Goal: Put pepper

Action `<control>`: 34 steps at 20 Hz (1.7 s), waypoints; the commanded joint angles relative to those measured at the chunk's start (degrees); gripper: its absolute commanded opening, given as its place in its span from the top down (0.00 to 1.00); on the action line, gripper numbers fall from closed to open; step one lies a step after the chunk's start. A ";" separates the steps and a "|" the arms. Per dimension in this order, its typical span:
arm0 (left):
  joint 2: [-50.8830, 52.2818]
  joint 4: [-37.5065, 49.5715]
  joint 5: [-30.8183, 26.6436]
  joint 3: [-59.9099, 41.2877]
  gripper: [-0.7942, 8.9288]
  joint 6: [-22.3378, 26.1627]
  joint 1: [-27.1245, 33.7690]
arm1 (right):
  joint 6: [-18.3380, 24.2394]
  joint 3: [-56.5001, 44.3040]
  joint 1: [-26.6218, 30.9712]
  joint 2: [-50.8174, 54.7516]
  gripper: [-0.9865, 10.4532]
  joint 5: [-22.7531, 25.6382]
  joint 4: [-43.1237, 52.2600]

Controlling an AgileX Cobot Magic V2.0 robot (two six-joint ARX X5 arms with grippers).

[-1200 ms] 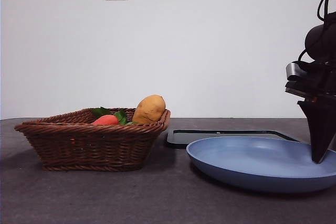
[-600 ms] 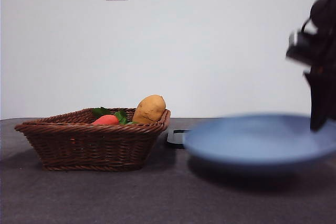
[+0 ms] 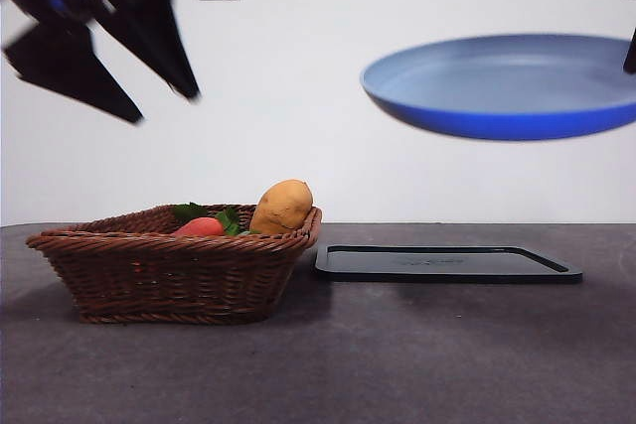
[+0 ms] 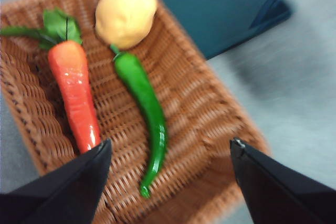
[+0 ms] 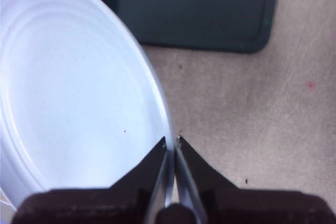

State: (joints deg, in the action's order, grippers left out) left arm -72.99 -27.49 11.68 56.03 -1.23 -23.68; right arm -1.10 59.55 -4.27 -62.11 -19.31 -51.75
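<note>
I see one glossy, curved green pepper (image 4: 147, 114) in the basket (image 4: 210, 124); my left gripper (image 4: 170, 153) gapes wide, right gripper (image 5: 171, 142) pinches one blue plate (image 5: 68, 103)

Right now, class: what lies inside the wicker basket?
Inside the wicker basket lie a carrot, a potato and the green pepper. From the front, the basket's wall hides the pepper. The open left gripper hovers above.
</note>
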 commanded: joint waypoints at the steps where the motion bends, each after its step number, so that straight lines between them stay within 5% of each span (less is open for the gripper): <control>1: -7.74 0.90 -3.82 4.76 0.52 -0.52 -1.97 | -1.46 0.79 -0.13 0.87 0.91 -0.31 0.11; 13: -33.81 2.08 -8.76 16.85 0.52 -0.79 -4.57 | -1.60 0.79 -0.13 1.81 0.91 -0.31 -0.20; 18: -36.15 2.54 -8.74 16.85 0.53 -2.27 -4.87 | -1.42 0.79 -0.13 1.79 0.91 -0.28 -0.07; 24: -36.33 2.51 -8.61 16.85 0.77 -3.28 -5.49 | -0.94 0.79 -0.13 1.79 0.91 -0.26 0.33; 34: -31.87 0.92 -8.68 16.87 0.79 -3.34 -5.49 | -0.55 0.79 -0.13 1.75 0.91 -0.24 0.35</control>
State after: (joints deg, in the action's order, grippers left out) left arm -104.05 -26.63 2.61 71.88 -4.56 -28.69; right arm -1.72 59.55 -4.27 -60.03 -19.31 -52.23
